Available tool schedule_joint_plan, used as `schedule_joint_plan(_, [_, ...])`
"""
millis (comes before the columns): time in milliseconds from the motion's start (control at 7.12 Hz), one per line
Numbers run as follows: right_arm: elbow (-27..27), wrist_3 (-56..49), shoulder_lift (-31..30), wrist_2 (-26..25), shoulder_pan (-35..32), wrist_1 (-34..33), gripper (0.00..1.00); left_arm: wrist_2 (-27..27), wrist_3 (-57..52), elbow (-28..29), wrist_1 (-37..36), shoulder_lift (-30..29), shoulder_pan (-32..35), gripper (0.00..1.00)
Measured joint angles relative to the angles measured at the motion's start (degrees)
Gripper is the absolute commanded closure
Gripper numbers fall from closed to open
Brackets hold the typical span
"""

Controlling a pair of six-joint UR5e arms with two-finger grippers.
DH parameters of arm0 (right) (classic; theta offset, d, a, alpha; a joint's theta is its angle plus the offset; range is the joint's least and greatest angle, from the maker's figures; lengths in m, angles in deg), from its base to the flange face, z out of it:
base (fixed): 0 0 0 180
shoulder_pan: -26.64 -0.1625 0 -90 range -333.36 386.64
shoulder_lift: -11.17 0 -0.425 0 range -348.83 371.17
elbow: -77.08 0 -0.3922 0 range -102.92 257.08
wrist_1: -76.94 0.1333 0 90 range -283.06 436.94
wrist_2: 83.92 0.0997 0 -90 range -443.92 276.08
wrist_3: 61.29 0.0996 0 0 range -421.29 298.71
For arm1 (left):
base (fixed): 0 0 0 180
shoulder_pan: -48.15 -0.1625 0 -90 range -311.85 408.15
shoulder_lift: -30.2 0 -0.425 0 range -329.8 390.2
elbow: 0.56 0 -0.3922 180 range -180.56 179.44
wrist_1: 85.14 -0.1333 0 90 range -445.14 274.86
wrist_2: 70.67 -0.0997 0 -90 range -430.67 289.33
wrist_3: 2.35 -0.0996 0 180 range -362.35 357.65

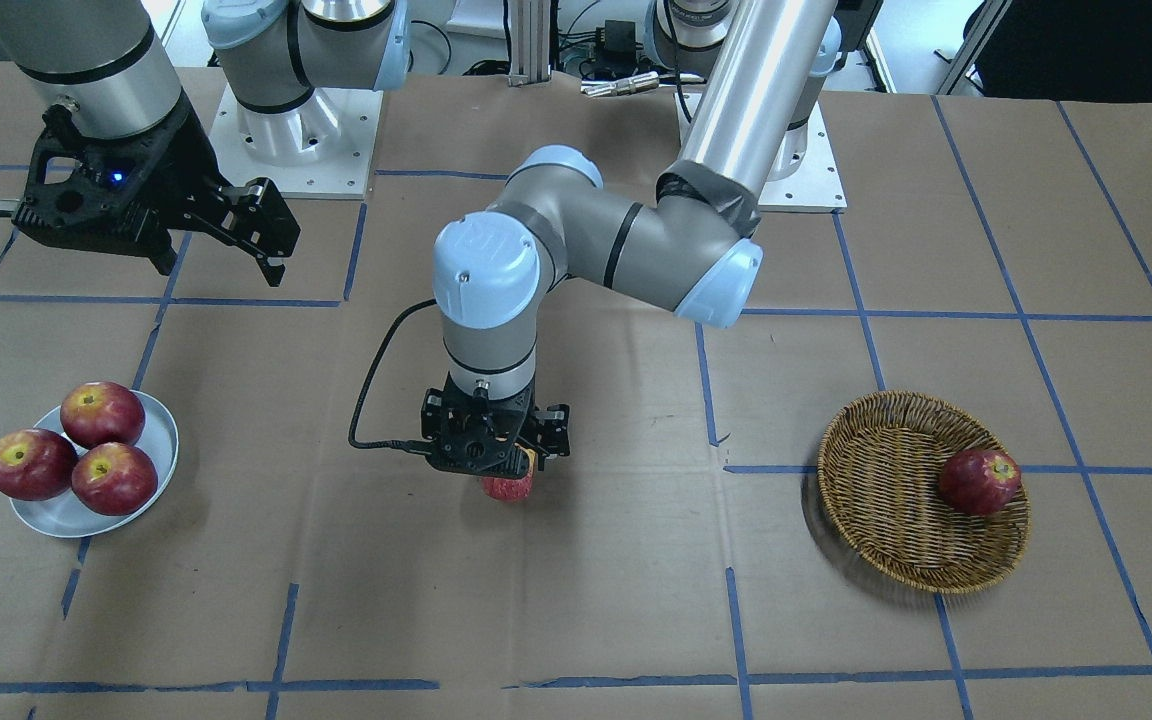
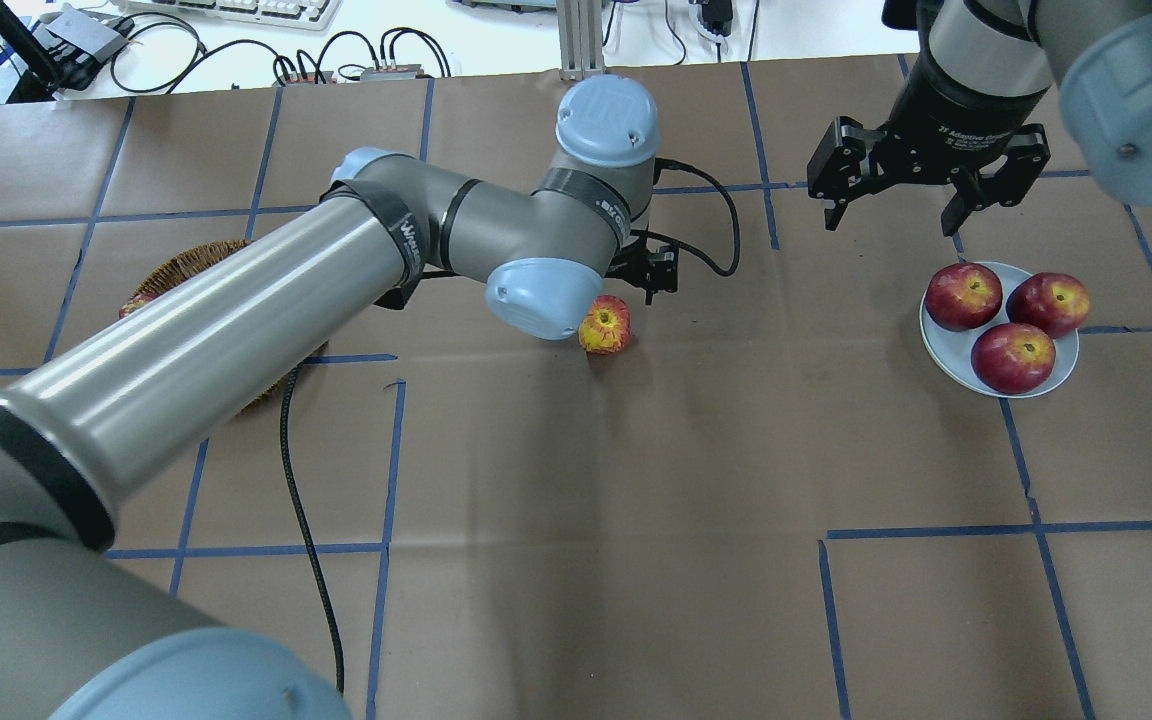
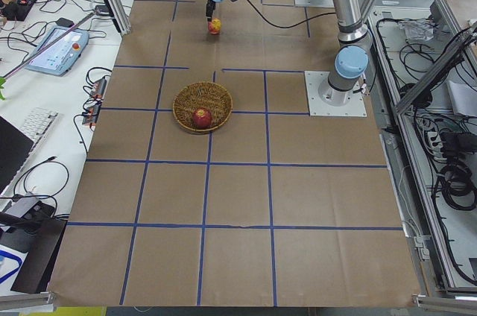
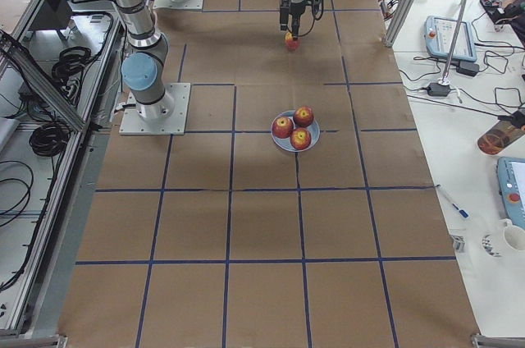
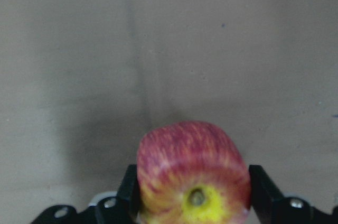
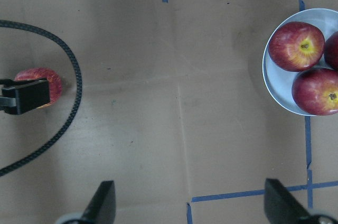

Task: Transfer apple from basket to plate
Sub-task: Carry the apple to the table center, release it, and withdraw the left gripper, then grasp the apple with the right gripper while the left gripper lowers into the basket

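Observation:
The pale pinkish-red apple (image 1: 508, 488) with a yellow-green stem patch is between the fingers of my left gripper (image 5: 193, 195) at the middle of the table. It sits at or just above the paper; I cannot tell whether it touches. The apple also shows in the overhead view (image 2: 605, 325). The wicker basket (image 1: 886, 500) stands far off on my left side. The pale blue plate (image 1: 161, 440) is on my right side. My right gripper (image 2: 891, 222) is open and empty, hovering behind the plate (image 2: 936, 345).
One dark red apple (image 1: 979, 481) lies in the basket. Three dark red apples (image 1: 86, 455) fill most of the plate. A black cable (image 1: 366, 400) hangs from the left wrist. Brown paper with blue tape lines covers the table.

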Motion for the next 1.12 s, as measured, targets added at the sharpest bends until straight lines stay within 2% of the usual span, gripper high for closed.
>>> schedule_joint_plan(561, [0.0,0.1,-0.1,0.0,0.0,0.0,0.0,0.2,-15.3,-0.1,26.7,22.3,-13.2,0.01])
schedule_joint_plan(702, [-0.1,0.3,-0.1,0.0,-0.2,-0.1,0.0,0.3,-18.4,-0.2,31.4,27.1,-17.1,0.01])
schedule_joint_plan(842, [-0.2,0.9,0.6,0.1,-1.0,-0.4,0.0,0.3,-20.7,-0.8,34.7,30.9,-21.0,0.01])
schedule_joint_plan(1123, [-0.5,6.0,3.9,-1.0,-7.3,-6.0,0.0,0.2,-24.1,-2.9,37.4,34.0,-26.2,0.01])
